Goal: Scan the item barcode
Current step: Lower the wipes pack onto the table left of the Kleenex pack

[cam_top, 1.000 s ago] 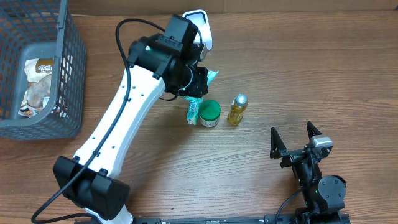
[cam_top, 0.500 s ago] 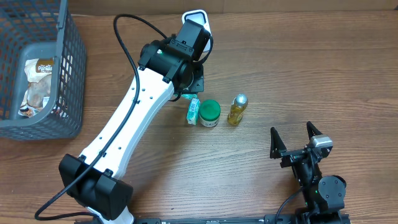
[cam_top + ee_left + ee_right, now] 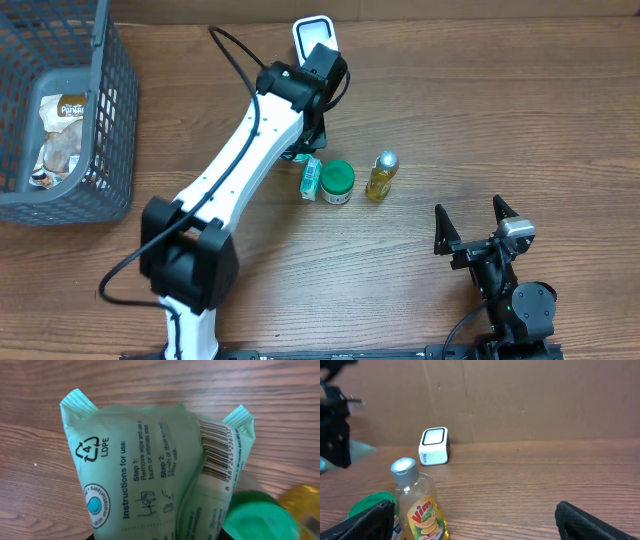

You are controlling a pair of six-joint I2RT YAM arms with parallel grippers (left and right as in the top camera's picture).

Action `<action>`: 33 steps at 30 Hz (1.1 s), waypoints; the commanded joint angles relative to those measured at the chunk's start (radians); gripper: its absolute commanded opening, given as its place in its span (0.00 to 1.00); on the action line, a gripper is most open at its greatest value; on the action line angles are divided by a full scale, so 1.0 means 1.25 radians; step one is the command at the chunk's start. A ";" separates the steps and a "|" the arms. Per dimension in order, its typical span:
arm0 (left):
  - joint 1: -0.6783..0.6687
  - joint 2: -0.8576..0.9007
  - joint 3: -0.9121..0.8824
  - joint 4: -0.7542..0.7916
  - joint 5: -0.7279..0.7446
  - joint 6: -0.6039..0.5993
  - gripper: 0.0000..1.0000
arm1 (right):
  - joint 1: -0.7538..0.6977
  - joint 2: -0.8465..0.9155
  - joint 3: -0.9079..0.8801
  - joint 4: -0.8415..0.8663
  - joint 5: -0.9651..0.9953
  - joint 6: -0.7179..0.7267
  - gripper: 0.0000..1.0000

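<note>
- Left gripper pinching a green pouch by its upper end. Fingers hidden behind the pouch in the wrist view and under the arm from overhead.
- Pouch up off the table, hanging down, crimped corners lowermost.
- Barcode on the pouch's right fold, facing the wrist camera, creased where the film bends.
- From overhead, pouch almost wholly covered by the left arm; clearly visible in the left wrist view only.
- White scanner at the far edge, just beyond the left wrist, its near side overlapped by the wrist housing from above.
- On the near side of the gripper, in a row:
  - small teal-and-white box;
  - green-lidded jar just beside the box, contact impossible to tell;
  - yellow bottle with a silver cap, near the jar but apart from it.
- Jar lid and bottle blurred at the lower right of the left wrist view, beneath the pouch.
- Grey wire basket at far left, well apart from the row, with a snack packet inside.
- Black cable looped off the left arm.
- Right gripper at front right, spread wide, well apart from the row.
- Surface: brown wood-grain table, matt.
- Room: plain brown board wall right behind the table, scanner near its foot.
</note>
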 commanded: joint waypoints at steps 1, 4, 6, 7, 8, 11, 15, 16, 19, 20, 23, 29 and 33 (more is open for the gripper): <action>0.036 0.035 0.014 0.003 0.027 0.080 0.08 | -0.002 -0.006 -0.009 0.005 0.004 -0.006 1.00; 0.061 0.050 0.014 0.004 0.063 0.139 0.04 | -0.002 -0.006 -0.009 0.005 0.004 -0.006 1.00; 0.076 0.060 0.014 0.003 0.074 0.160 0.04 | -0.002 -0.006 -0.009 0.005 0.004 -0.006 1.00; 0.083 0.064 0.014 0.002 0.078 0.165 0.05 | -0.002 -0.006 -0.009 0.005 0.004 -0.006 1.00; 0.088 0.067 0.014 0.001 0.078 0.166 0.09 | -0.002 -0.006 -0.009 0.005 0.004 -0.006 1.00; 0.096 0.078 0.014 0.001 0.084 0.166 0.15 | -0.002 -0.006 -0.009 0.005 0.004 -0.006 1.00; 0.099 0.086 0.014 0.009 0.112 0.166 0.16 | -0.002 -0.006 -0.009 0.005 0.004 -0.006 1.00; 0.099 0.089 0.014 0.011 0.117 0.166 0.16 | -0.002 -0.006 -0.009 0.005 0.004 -0.006 1.00; 0.098 0.091 0.014 0.014 0.117 0.179 0.18 | -0.002 -0.006 -0.009 0.005 0.004 -0.006 1.00; 0.099 0.091 0.014 0.015 0.117 0.184 0.19 | -0.002 -0.006 -0.009 0.005 0.004 -0.006 1.00; 0.099 0.091 0.014 0.019 0.117 0.190 0.24 | -0.002 -0.006 -0.009 0.005 0.004 -0.006 1.00; 0.098 0.091 0.014 0.013 0.117 0.190 0.38 | -0.002 -0.006 -0.009 0.005 0.004 -0.006 1.00; 0.098 0.091 0.014 0.013 0.117 0.190 0.50 | -0.002 -0.006 -0.009 0.005 0.004 -0.006 1.00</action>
